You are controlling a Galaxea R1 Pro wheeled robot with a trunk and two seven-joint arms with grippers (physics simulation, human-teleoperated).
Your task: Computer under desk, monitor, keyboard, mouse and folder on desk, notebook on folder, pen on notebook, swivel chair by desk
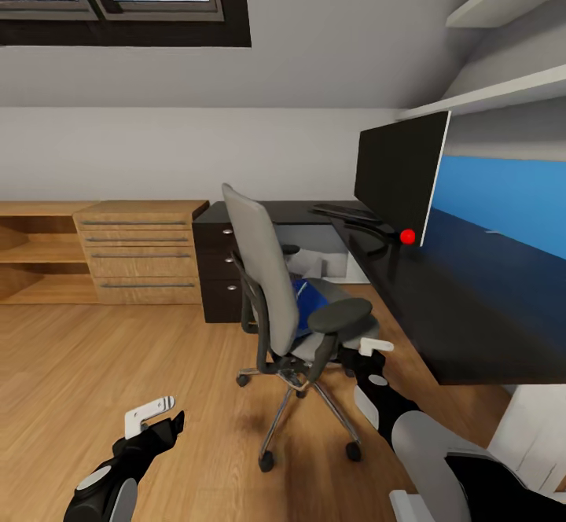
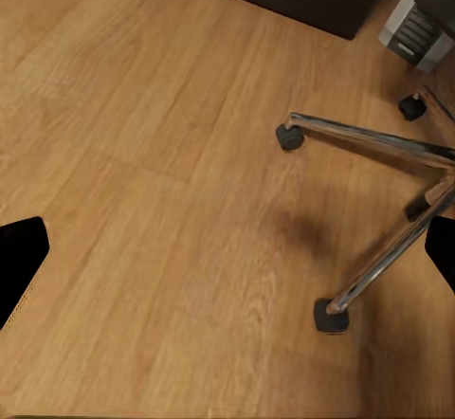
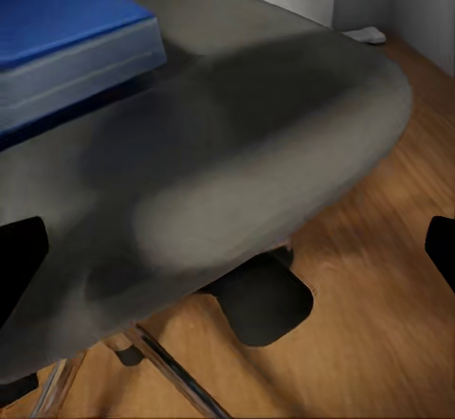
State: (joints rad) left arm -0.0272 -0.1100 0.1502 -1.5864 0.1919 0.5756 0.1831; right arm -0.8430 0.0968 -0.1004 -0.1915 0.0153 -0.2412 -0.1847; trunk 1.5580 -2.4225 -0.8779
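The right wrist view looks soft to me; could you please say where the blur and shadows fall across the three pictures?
Right wrist view: the grey padded swivel chair seat is blurred, the bright blue folder sharper; left wrist view: a faint dark shadow on the wooden floor near the chrome base; head view: evenly lit, straight edges staying straight toward the corners.

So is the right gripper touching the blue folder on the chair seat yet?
Apart. In the right wrist view the folder lies on the swivel chair seat, with bare grey cushion between it and the right gripper fingertips at the frame edges.
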